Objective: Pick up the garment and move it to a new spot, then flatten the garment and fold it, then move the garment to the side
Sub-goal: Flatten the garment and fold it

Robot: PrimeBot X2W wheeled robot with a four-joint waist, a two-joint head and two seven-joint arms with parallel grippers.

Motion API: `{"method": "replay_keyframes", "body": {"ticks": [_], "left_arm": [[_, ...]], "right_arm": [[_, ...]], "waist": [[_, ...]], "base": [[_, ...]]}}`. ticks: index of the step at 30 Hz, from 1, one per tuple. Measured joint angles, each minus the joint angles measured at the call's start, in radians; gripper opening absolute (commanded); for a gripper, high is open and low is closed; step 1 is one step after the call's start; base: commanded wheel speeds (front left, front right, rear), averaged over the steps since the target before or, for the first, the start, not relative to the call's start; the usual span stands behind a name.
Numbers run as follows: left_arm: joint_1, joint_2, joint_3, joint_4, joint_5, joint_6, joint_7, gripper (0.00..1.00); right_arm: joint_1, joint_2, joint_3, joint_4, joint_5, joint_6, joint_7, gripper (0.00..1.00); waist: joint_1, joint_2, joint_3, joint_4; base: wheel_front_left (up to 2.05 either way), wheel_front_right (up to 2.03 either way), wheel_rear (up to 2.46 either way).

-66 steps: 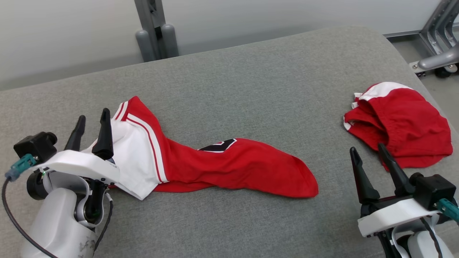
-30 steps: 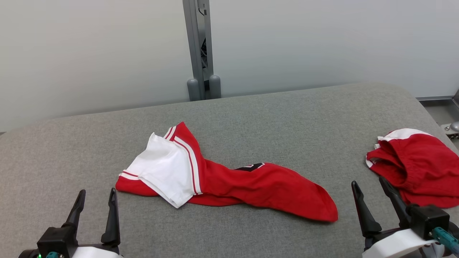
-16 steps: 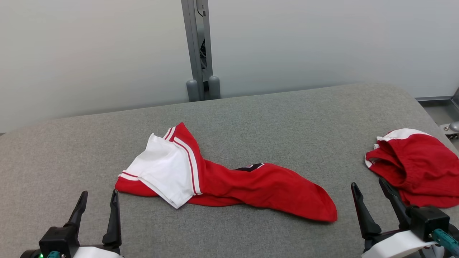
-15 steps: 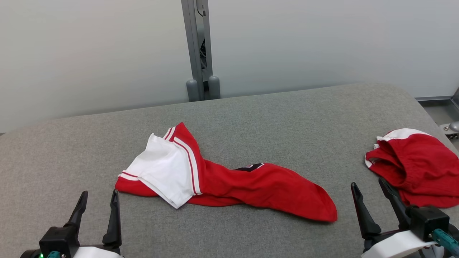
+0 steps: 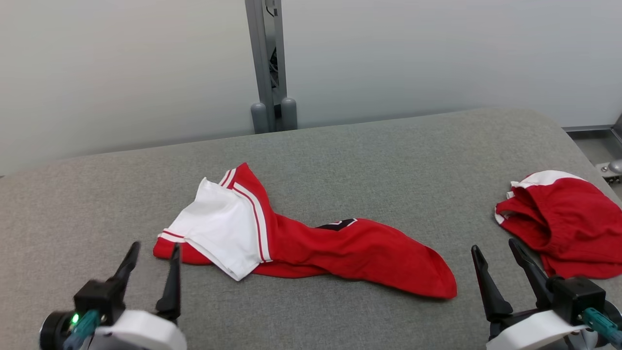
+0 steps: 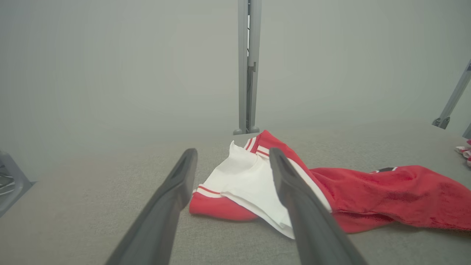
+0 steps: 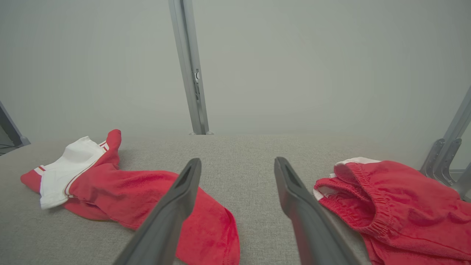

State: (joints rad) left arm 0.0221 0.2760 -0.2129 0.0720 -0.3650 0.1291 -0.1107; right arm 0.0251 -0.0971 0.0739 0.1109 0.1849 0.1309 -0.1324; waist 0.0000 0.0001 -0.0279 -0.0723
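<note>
Red garment (image 5: 359, 253) bunched, logo (image 5: 335, 224) half hidden, left fingers (image 5: 171, 287) spread, right fingers (image 5: 486, 282) spread

Grey fabric tabletop (image 5: 340, 160). Crumpled red shorts (image 5: 568, 223) with white trim lie near its right edge. Behind it, a grey metal post (image 5: 265, 63) stands against a pale wall (image 5: 121, 73).

Soft, even, bright light from above.
Faint shadows are thrown under the garment (image 5: 350, 248); the head view is rendered sharp, while both wrist views are veiled in grey haze and the near fingers (image 6: 165, 206) are blurred.
</note>
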Motion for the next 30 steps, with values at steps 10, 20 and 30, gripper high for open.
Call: {"method": "replay_keyframes", "body": {"ticks": [10,20,30], "left_arm": [[-0.242,-0.026,-0.06,0.207,-0.114,-0.131,0.222,1.0],[-0.439,0.026,-0.014,0.571,-0.169,-0.177,0.304,1.0],[-0.504,0.03,-0.005,0.757,-0.202,-0.206,0.305,1.0]], "right_arm": [[-0.046,-0.008,0.051,0.013,0.019,0.0,-0.006,1.0],[-0.106,-0.008,0.09,0.068,0.047,0.0,-0.046,1.0],[-0.131,-0.016,0.087,0.104,0.058,0.0,-0.071,1.0]], "waist": [[0.0,-0.0001,0.054,-0.055],[0.0,-0.0001,0.144,-0.143],[0.0,-0.0001,0.18,-0.162]], "base": [[0.0,0.0,0.0],[0.0,0.0,0.0],[0.0,0.0,0.0]]}}
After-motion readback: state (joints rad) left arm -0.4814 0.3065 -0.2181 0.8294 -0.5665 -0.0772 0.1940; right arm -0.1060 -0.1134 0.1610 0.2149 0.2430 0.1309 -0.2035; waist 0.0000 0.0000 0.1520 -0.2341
